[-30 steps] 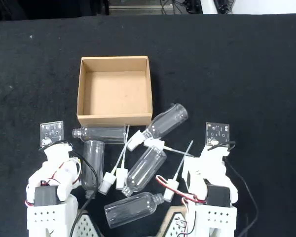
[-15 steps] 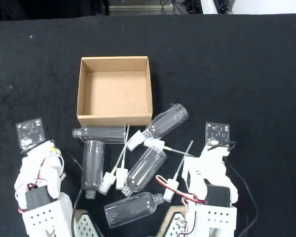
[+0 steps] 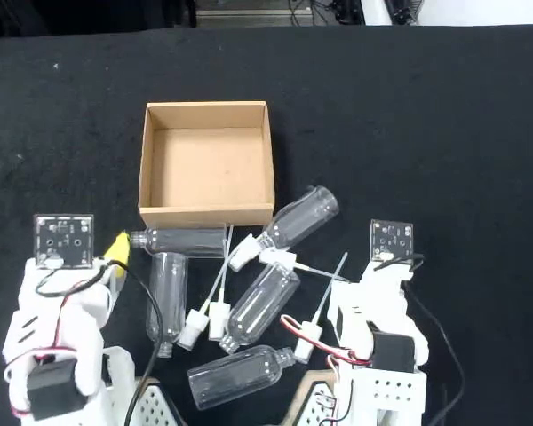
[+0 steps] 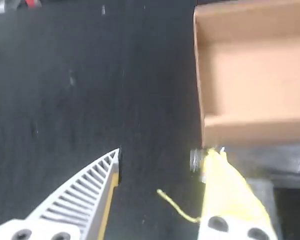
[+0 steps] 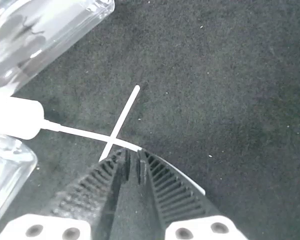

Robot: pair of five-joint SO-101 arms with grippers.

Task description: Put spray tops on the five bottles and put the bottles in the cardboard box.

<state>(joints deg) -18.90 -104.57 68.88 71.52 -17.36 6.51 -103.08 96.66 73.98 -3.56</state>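
Black surface point(image 3: 426, 133). Cardboard box point(image 3: 207, 214) sits open, mid-surface. Five bottles point(image 3: 262, 302) lie on their sides in a heap just in front of the box, with loose spray tops point(image 3: 218, 315) among them. Left gripper point(image 4: 162, 155) has its fingers spread wide, released. The neck of the box-side bottle point(image 4: 195, 160) lies right at the yellow finger's tip, near the box corner. Right gripper point(image 5: 132, 156) has its fingers clenched on nothing. Two crossed spray-top tubes point(image 5: 121, 117) lie just ahead of the tips, one tube running on past them.
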